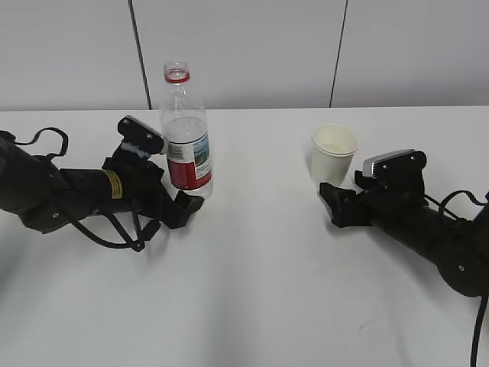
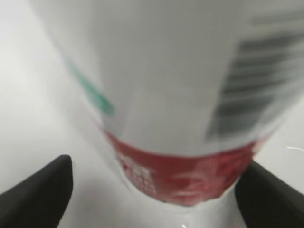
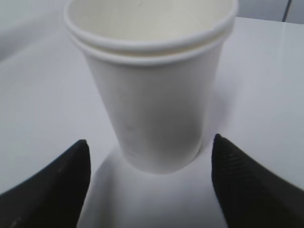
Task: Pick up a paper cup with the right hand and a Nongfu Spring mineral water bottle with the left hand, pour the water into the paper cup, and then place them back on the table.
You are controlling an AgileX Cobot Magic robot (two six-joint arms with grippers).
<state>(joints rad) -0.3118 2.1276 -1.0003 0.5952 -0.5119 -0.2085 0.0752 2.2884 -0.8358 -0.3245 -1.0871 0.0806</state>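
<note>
While both arms lie low on the white worktop [image 1: 252, 260], Nongfu Spring mineral water bottle [image 1: 186, 138] upright between the left hand [image 1: 166, 177] jaws, spread clear of it, paper cup [image 1: 334, 153] upright beyond the right hand [image 1: 359, 180], jaws open, not touching.

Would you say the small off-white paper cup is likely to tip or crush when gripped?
The small off-white paper cup looks light, so a nudge could probably slide or tip it. Its thin paper wall may dent under a hard squeeze, though the rolled rim likely stiffens the top.
</note>
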